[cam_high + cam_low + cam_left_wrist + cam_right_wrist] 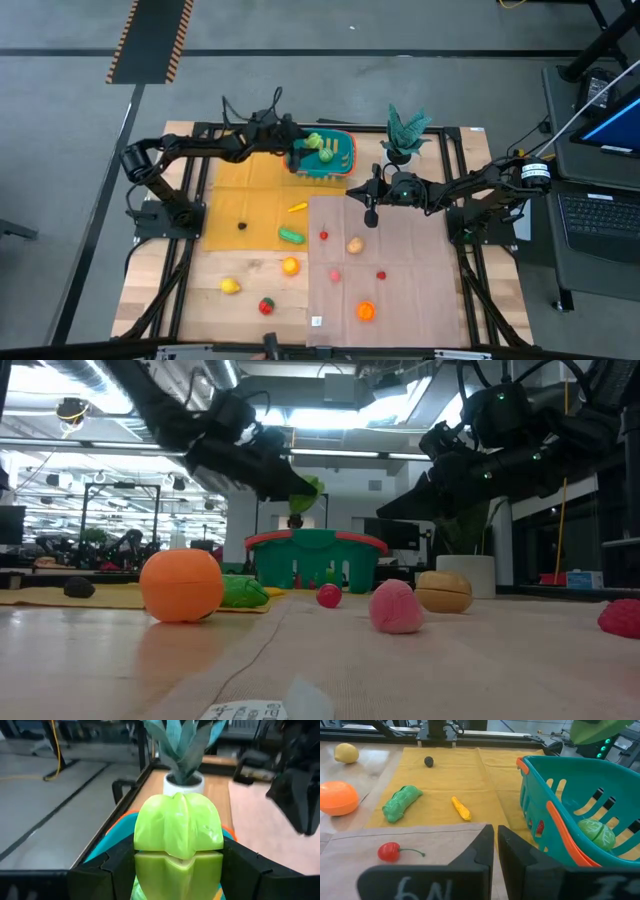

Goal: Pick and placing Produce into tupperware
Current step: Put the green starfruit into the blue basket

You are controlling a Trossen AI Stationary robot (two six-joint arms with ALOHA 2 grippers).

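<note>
My left gripper [308, 145] reaches from the table's left and hangs over the teal tupperware [330, 160], shut on a light green leafy vegetable [178, 827]. The same vegetable [308, 488] shows above the orange-red rim [315, 542] in the low view. Another green piece [592, 832] lies inside the tupperware. My right gripper [370, 216] is shut on nothing above the pink mat, to the right of the tupperware. Loose produce lies on the table: a green cucumber [291, 236], a yellow-orange piece [297, 207], a cherry [389, 851] and an orange [290, 266]. My left gripper pinches the green vegetable by its lower half [145, 867], one dark finger [112, 867] on each side. The fingers come nearly level from the table's left, slanting slightly down. The vegetable is lifted clear, above the tupperware.
A potted plant in a white pot [402, 135] stands just right of the tupperware at the far edge. A yellow cloth [245, 190] and a pink mat [400, 290] cover the table. A lemon [230, 286], a red piece [266, 306] and another orange [366, 311] lie near the front.
</note>
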